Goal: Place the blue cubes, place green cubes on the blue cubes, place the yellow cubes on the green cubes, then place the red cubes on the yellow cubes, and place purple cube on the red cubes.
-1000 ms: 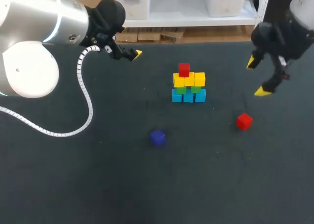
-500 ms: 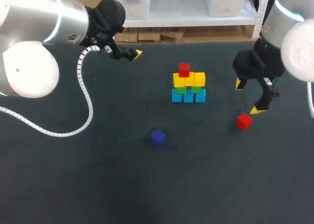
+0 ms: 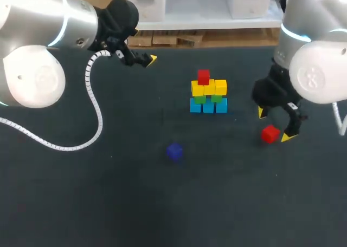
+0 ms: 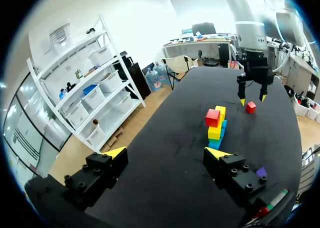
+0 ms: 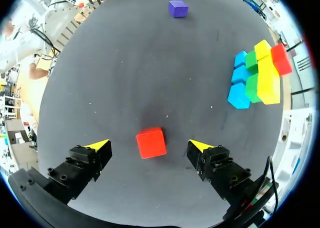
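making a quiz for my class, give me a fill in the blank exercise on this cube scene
The loose cube between the right gripper's open fingers is ____. The stack's bottom row is ____. Only ____ red cube sits atop the stack. The left gripper holds ____.
Missing words: red; blue; one; nothing.

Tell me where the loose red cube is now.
Head view: the loose red cube lies right of the stack, on the right side, between the open fingers of the right gripper.
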{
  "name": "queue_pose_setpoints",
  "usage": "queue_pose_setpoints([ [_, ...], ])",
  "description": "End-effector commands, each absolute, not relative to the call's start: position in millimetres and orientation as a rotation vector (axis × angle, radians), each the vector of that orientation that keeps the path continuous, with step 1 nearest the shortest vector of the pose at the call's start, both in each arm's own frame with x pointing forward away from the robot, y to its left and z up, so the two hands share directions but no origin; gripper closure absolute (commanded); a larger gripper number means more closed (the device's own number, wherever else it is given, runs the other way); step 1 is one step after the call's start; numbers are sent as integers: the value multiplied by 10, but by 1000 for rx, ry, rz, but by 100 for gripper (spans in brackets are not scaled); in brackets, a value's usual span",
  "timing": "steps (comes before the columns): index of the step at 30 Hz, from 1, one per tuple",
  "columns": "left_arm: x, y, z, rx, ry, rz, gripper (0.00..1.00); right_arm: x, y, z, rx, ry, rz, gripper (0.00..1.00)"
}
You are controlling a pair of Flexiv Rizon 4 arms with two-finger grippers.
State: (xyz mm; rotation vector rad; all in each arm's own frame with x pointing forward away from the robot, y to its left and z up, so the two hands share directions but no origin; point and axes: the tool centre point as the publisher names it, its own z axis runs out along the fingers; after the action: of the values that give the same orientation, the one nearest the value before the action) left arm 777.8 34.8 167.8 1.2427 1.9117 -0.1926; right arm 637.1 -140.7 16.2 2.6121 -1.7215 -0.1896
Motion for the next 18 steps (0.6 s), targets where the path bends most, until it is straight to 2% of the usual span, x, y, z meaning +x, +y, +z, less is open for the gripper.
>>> queue_pose_setpoints([
  [1,7786,362,1675,1246,1906,-199,0,6400,-1387,79,2626,-1708,-168,0],
  [6,7786,362,1675,1246,1906,-199,0,6429,-1408,5,2626,-1682,-129,0],
  [7,7786,362,1675,1246,1906,-199,0,6431,-1413,-2,2627,-1679,-124,19],
  [8,7786,362,1675,1246,1906,-199,0,6431,-1416,-7,2627,-1677,-122,33],
  [10,7786,362,1675,1246,1906,-199,0,6429,-1419,-25,2624,-1676,-117,41],
  [11,7786,362,1675,1246,1906,-199,0,6424,-1421,-37,2621,-1671,-109,51],
  [14,7786,362,1675,1246,1906,-199,0,6424,-1434,-67,2614,-1671,-90,65],
  [15,7786,362,1675,1246,1906,-199,0,6423,-1434,-68,2613,-1673,-90,74],
  [16,7786,362,1675,1246,1906,-199,0,6422,-1435,-68,2611,-1676,-88,91],
  [17,7786,362,1675,1246,1906,-199,0,6421,-1435,-67,2610,-1678,-87,100],
  [18,7786,362,1675,1246,1906,-199,0,6415,-1437,-61,2605,-1685,-89,100],
])
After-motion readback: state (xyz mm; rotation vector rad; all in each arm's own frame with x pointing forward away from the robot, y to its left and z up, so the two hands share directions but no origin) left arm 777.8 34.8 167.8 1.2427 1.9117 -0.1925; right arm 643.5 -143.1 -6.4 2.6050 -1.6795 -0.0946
